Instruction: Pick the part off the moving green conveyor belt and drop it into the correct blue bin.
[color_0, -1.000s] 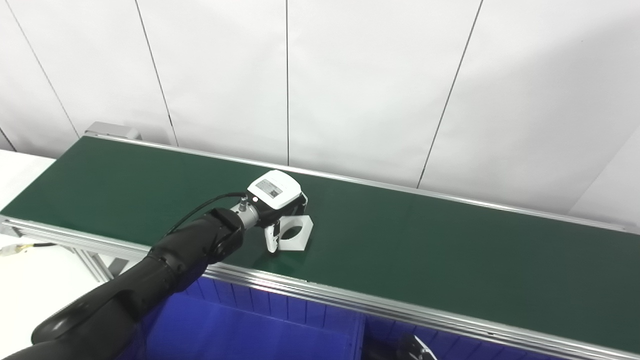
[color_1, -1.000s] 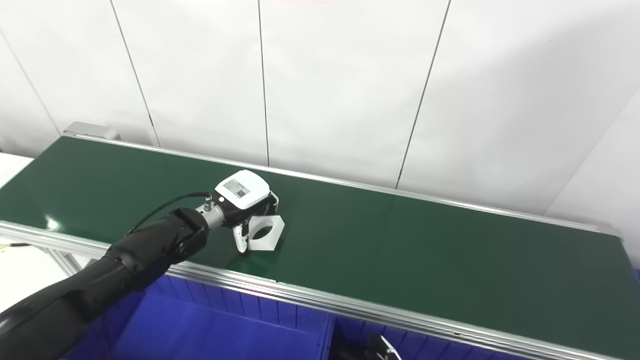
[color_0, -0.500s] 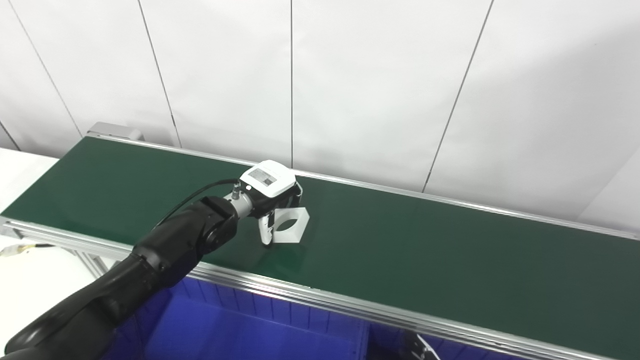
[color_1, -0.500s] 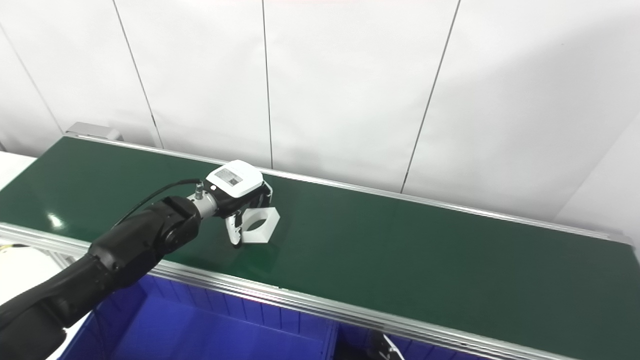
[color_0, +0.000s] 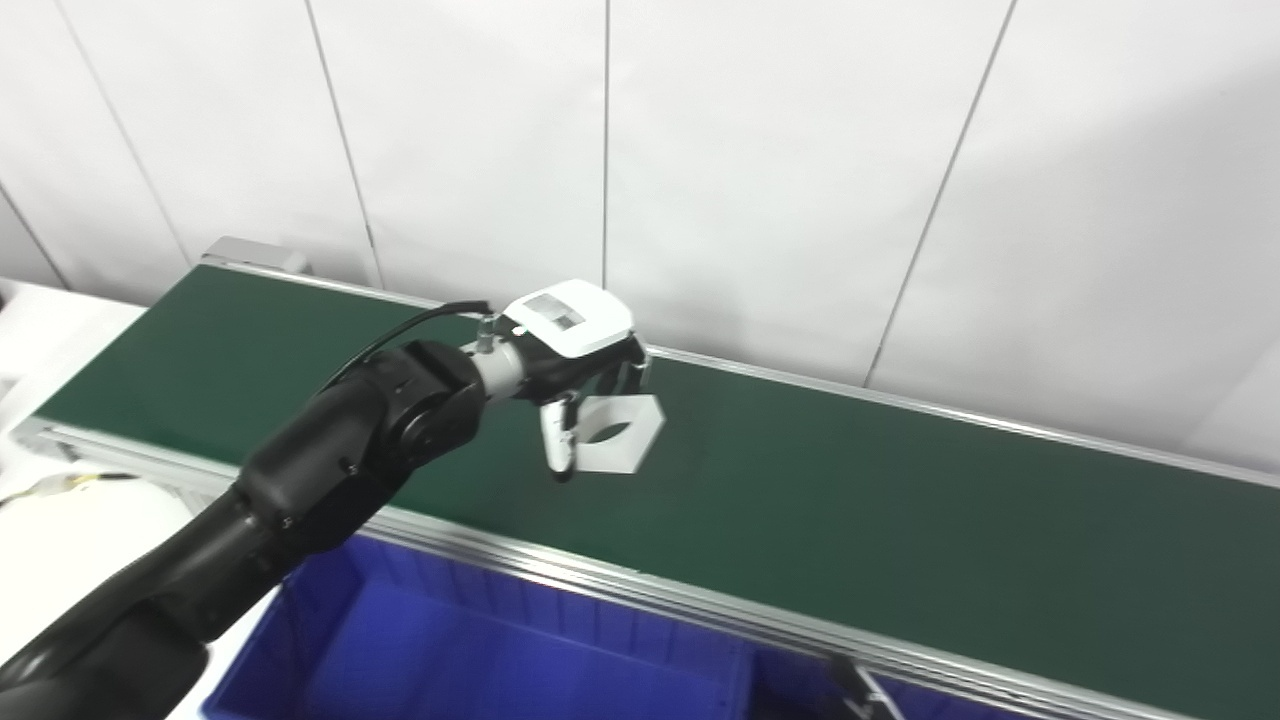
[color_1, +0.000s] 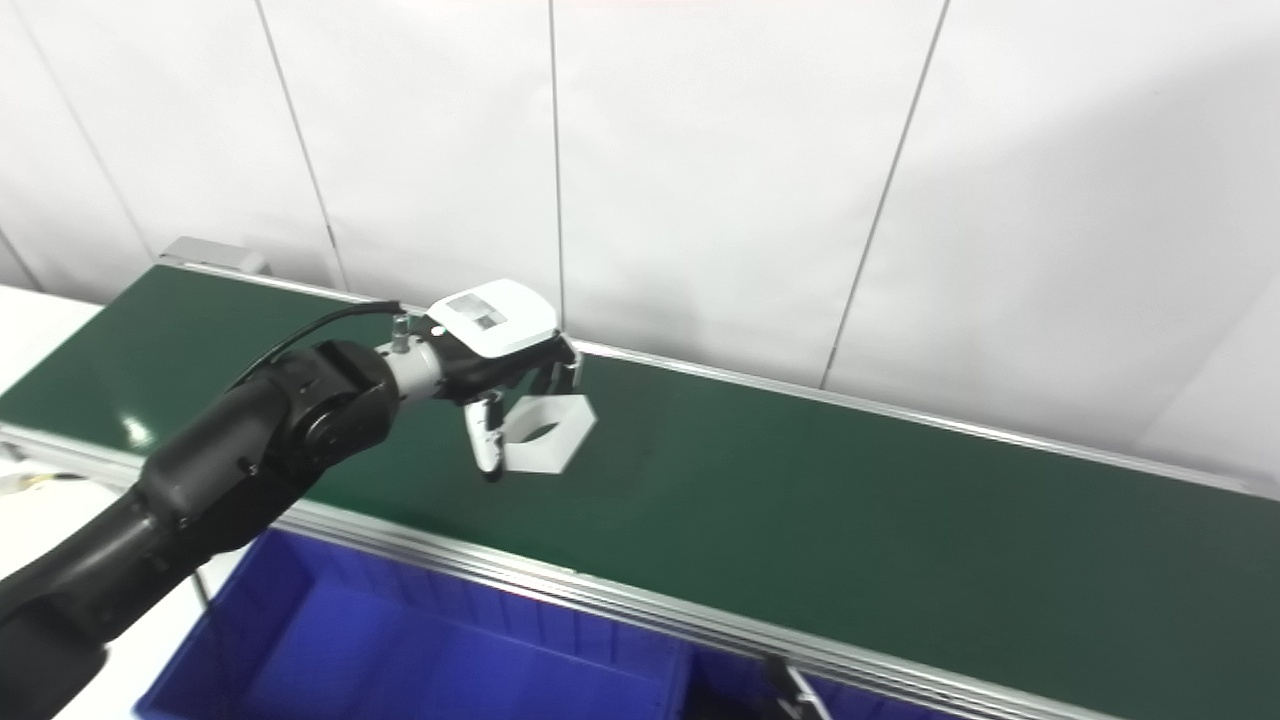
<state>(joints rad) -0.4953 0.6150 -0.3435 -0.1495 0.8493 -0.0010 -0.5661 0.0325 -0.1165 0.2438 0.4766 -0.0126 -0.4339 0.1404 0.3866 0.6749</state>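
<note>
My left robot hand (color_0: 580, 375) grips the white hexagonal part (color_0: 615, 434) above the belt (color_0: 900, 500); blue bin (color_0: 480, 650) lies directly nearer.

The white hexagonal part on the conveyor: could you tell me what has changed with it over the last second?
The left hand, already shut on the white hexagonal part, has raised it off the green conveyor belt; the part now hangs above the belt. The camera has also shifted, so sideways movement is hard to judge. The grip looks unchanged, and the blue bin sits below the belt's near rail as before. The right hand is partly visible at the bottom edge.
</note>
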